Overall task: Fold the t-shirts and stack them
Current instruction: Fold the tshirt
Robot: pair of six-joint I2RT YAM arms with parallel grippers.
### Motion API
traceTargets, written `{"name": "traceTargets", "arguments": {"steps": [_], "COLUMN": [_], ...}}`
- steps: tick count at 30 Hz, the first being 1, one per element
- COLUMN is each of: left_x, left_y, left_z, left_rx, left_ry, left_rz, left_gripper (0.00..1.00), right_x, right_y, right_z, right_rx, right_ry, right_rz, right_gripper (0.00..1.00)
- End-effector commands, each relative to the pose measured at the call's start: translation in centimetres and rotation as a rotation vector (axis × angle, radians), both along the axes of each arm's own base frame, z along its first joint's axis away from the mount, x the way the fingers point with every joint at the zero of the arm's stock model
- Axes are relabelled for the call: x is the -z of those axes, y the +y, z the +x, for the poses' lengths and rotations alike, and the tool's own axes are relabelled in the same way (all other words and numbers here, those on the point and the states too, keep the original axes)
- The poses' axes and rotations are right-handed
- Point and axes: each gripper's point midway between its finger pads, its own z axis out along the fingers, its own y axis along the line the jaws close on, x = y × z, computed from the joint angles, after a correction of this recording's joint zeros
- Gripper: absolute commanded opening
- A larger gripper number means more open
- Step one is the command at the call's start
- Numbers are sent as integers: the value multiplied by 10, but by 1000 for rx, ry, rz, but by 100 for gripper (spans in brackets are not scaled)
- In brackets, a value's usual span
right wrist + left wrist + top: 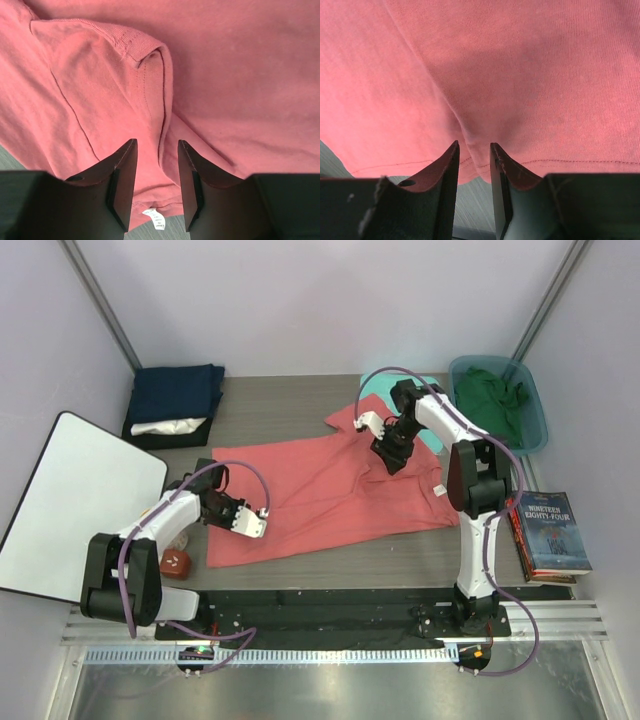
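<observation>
A coral-red t-shirt point(330, 490) lies spread across the middle of the table. At its lower left hem my left gripper point(262, 519) sits low, its narrow jaws part open over a pucker of that hem point(474, 145). The right gripper point(390, 458) hovers over the shirt's upper part near the collar. Its fingers stand open astride a loose fold point(156, 141), with the white label point(156, 218) just below them. Folded navy t-shirts point(176, 392) with a white one point(165, 427) are stacked at the back left. A dark green t-shirt point(492, 400) lies in a bin.
The teal bin point(538, 415) stands at the back right. A mint-green board point(432, 388) pokes out beyond the red shirt. A white board point(75, 500) leans at the left, books point(550, 535) lie at the right, and a small red object point(176, 563) sits near the left arm.
</observation>
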Motion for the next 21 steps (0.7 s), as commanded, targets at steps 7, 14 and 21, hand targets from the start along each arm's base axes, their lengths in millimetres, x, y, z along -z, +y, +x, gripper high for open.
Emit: {"name": "traceTargets", "arguments": {"steps": [7, 14, 21], "left_x": [-11, -9, -7], "left_y": [-7, -8, -10], "left_z": [10, 8, 6], "left_rx": [1, 2, 8], "left_ry": [-21, -14, -5], "left_rz": [-27, -31, -37], "left_gripper": [31, 31, 32], "right_x": [12, 0, -31], "right_y": [2, 2, 22], "right_z": [10, 27, 51], "right_rx": [3, 0, -80], "right_ry": [-3, -96, -299], "right_rz": [-1, -21, -44], "right_gripper": [41, 1, 1]}}
